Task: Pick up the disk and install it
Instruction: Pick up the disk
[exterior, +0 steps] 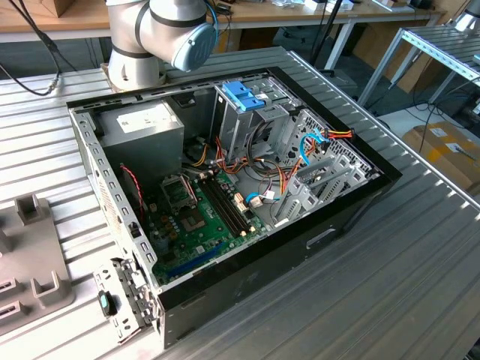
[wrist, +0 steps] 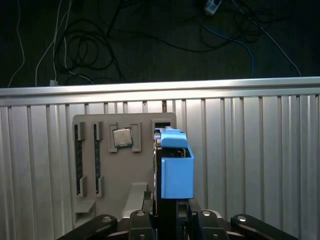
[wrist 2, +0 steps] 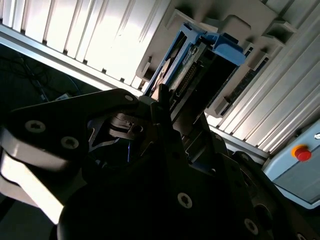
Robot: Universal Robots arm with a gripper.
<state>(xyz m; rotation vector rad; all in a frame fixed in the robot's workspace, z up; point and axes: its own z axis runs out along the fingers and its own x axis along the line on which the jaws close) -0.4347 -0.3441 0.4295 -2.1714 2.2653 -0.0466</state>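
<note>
Our grey robot arm (exterior: 161, 34), with its pale blue joint cap, rises from its base near the far edge of the ribbed metal tabletop (exterior: 420, 270). In both wrist views our black two-fingered gripper (wrist: 167, 212) (wrist 2: 161, 102) is clamped on the dark flat disk with bright blue plastic rails (wrist: 177, 172), which sits edge-on between the jaws.

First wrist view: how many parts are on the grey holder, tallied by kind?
Long dark modules: 2
Square chip: 1
Disk, blue-railed: 0
Total on the grey holder: 3
</note>
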